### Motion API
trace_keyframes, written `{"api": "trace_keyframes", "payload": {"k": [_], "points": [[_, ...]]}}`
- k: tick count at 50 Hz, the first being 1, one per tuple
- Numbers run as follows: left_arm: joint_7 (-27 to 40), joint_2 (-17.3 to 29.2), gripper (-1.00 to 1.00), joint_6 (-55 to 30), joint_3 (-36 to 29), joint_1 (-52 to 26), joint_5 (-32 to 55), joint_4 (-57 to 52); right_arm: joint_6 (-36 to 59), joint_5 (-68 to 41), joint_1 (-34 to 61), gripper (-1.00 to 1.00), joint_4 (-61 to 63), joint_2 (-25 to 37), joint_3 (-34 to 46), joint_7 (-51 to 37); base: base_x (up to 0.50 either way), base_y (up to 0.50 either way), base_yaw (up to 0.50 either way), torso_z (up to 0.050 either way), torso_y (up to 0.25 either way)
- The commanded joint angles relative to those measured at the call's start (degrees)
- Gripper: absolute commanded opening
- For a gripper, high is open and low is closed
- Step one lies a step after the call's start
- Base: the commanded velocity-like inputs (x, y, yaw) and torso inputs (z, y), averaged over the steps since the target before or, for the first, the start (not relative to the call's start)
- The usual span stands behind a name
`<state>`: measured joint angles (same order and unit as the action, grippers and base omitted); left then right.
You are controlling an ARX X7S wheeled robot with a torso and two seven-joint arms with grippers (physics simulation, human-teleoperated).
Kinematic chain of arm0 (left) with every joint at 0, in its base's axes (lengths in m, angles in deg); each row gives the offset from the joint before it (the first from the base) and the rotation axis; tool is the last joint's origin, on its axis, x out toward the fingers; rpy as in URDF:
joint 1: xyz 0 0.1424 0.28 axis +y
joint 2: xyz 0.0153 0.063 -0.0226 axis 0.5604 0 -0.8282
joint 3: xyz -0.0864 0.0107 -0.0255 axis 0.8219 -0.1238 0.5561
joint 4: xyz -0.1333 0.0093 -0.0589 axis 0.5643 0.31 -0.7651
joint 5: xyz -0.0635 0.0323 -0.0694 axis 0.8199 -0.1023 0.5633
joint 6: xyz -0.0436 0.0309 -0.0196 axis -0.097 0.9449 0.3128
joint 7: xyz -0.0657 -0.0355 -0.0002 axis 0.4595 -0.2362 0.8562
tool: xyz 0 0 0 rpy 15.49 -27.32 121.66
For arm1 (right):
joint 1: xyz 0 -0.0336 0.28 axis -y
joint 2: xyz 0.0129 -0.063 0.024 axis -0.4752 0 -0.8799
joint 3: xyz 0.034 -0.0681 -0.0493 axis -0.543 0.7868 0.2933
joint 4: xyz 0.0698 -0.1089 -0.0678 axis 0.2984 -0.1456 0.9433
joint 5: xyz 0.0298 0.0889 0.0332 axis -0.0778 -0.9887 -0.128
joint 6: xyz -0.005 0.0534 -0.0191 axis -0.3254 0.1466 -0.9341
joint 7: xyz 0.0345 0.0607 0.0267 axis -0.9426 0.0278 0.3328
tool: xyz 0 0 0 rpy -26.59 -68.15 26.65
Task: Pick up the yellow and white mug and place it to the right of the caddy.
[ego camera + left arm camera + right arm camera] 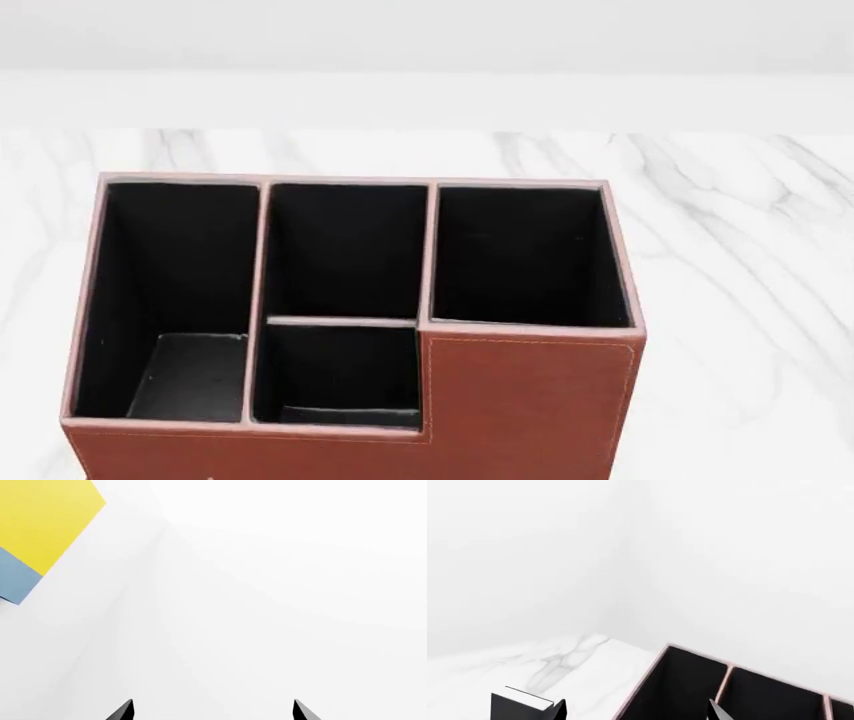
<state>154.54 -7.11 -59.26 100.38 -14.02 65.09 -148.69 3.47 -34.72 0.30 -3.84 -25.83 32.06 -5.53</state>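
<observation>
Left wrist view: the left gripper [212, 711] shows only as two dark fingertips [122, 711] standing well apart, with nothing between them, so the jaws are wide and unloaded; beyond them lie blank white surfaces and a yellow and blue panel [40, 530] at the frame's corner, so this arm appears parked away from the work. Head view: the caddy [527, 400] sits on the white marble table [747, 250], close under the camera and filling most of the frame, its four black-lined compartments open upward and its lower front section facing the robot; the bare marble to its right is the likely placement zone. The yellow and white mug appears in no view, so its position cannot be told; neither arm enters this view. Right wrist view: the right gripper [637, 710] shows two dark tips apart with nothing gripped, hanging over the caddy's rim [647, 680] and the marble beside it; a black upright object with a white edge [520, 702] stands near one fingertip [557, 710], not visibly touching it. Judged from this, the pick has not yet been made
</observation>
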Motion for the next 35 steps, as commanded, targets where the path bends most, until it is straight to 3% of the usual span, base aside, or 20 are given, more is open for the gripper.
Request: {"api": "trace_keyframes", "payload": {"k": [1,35], "points": [[0.0,0.0,1.0,0.2,0.2,0.2,0.2,0.0,-3.8,-0.9,-3.6,1.0,-6.7,-1.2,1.2,5.5,0.0,0.0,0.0,0.0,0.0],[0.0,0.0,1.0,0.3,0.7,0.3,0.6,0.0,-7.5,0.7,-11.6,1.0,-17.9,-8.0,4.4,14.2,0.0,0.0,0.0,0.0,0.0]]}}
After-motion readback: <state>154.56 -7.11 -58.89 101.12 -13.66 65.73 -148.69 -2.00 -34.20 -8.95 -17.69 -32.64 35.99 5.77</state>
